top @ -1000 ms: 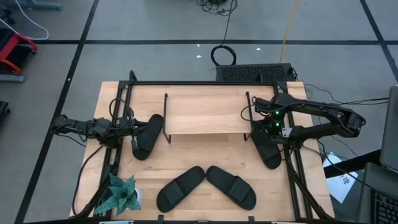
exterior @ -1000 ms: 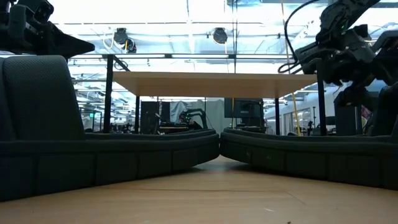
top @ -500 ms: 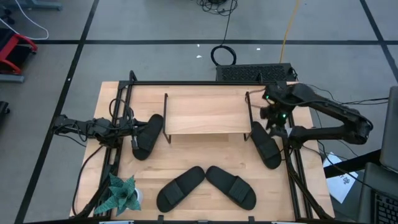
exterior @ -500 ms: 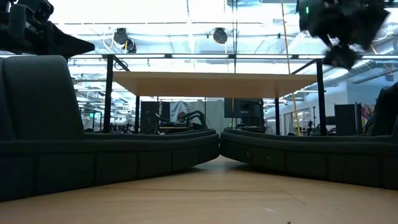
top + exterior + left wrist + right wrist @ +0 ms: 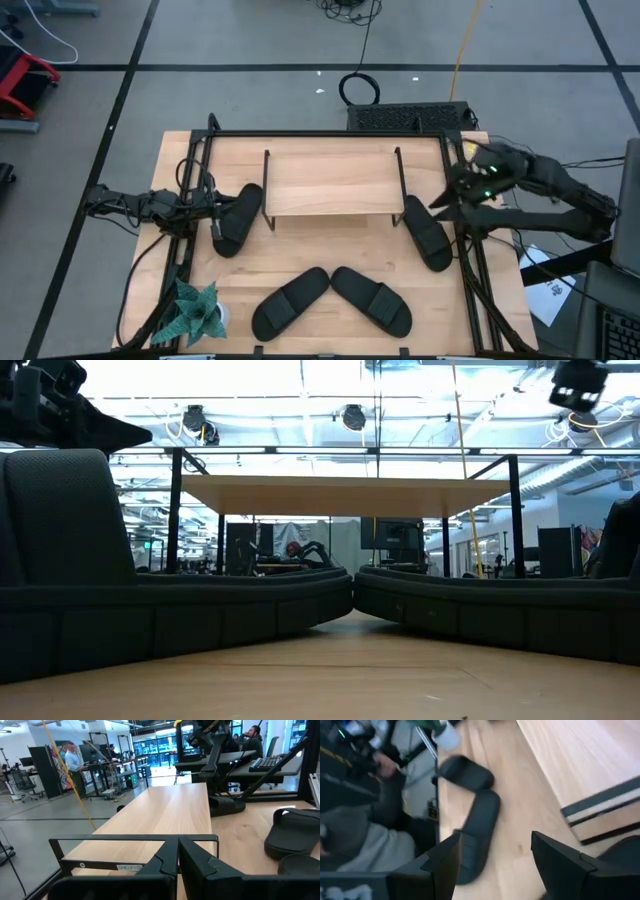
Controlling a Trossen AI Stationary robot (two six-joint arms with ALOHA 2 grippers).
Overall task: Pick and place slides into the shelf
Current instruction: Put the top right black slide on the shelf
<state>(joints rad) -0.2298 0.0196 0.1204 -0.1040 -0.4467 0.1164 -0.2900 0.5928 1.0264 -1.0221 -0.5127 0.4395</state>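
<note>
We see four matte black open-toe slide sandals and a low rack with a light wood plank top and thin black wire side frames (image 5: pixel 330 182). One sandal (image 5: pixel 237 218) lies just beside the rack's left frame, another (image 5: pixel 427 232) by its right frame. The remaining two (image 5: pixel 290 302) (image 5: pixel 372 299) lie flat near the table's front edge, angled so their ends nearly meet.

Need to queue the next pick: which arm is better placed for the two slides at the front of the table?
Probably right. The right gripper is open and free beside the shelf, with the front slides in its wrist view. The left gripper sits shut by the slide at the shelf's left end.
</note>
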